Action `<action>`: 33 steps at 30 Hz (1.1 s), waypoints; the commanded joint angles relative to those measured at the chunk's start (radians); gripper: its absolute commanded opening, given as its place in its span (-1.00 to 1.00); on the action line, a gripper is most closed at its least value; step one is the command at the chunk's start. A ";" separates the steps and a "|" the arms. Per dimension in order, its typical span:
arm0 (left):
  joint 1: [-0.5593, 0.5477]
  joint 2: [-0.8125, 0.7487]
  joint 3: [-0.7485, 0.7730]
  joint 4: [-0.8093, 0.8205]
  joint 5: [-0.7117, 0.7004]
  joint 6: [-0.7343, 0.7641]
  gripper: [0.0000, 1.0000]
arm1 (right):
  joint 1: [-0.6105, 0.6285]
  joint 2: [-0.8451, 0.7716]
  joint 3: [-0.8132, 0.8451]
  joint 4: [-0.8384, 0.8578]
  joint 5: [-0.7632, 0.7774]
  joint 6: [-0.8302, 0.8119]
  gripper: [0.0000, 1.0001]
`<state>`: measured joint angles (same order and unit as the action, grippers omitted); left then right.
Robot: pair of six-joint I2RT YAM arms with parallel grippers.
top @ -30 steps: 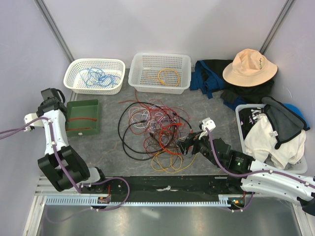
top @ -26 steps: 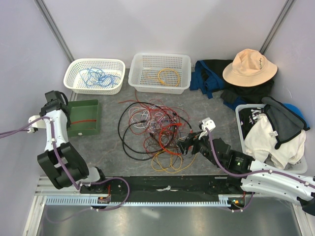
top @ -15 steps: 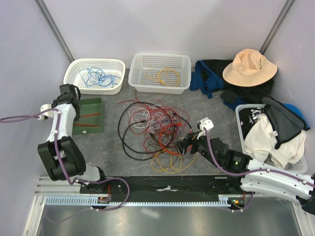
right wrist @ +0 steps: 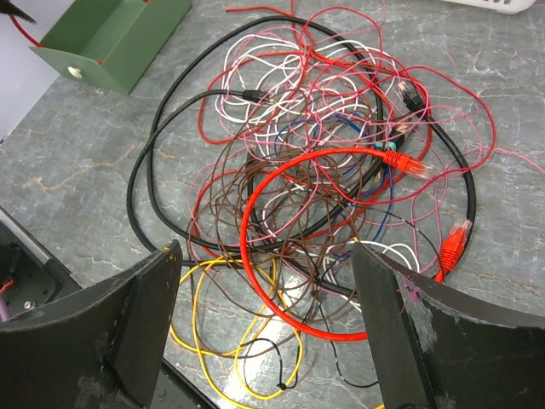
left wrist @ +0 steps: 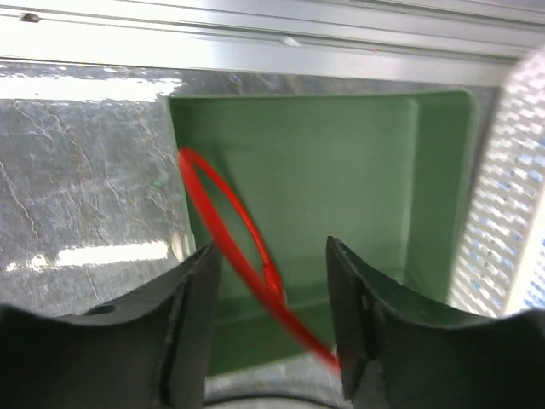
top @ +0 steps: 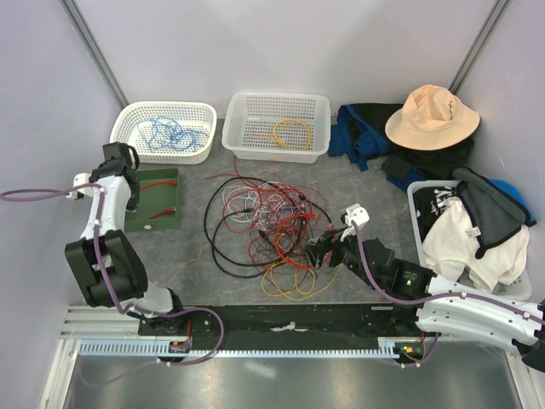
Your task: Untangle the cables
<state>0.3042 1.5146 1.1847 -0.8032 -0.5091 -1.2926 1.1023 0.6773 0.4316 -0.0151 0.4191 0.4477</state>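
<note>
Found the tangled heap of thin looping cables in red, pink, white, brown, yellow and blue, ringed by a thicker black loop, lying mid grey marbled tabletop. Noted bright orange-red plugs on two ends. Saw right fingers spread wide above its near edge, empty. Saw left fingers apart over a green plastic tray, one red cable loop lying between them, not pinched.
</note>
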 commanded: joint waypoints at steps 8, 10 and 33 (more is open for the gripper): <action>-0.013 -0.260 -0.057 0.012 0.038 0.116 0.36 | 0.004 0.044 0.032 0.053 -0.031 0.002 0.77; -0.011 -0.254 -0.045 0.001 0.026 0.127 0.39 | 0.004 0.042 0.029 0.053 -0.036 0.006 0.77; -0.896 -0.528 -0.433 0.501 0.238 0.415 0.12 | 0.002 0.381 0.131 0.055 0.026 -0.001 0.77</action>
<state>-0.4377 0.9577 0.7898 -0.4511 -0.2996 -0.9855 1.1023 0.9962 0.5133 0.0151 0.4427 0.4480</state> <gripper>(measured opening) 0.565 0.884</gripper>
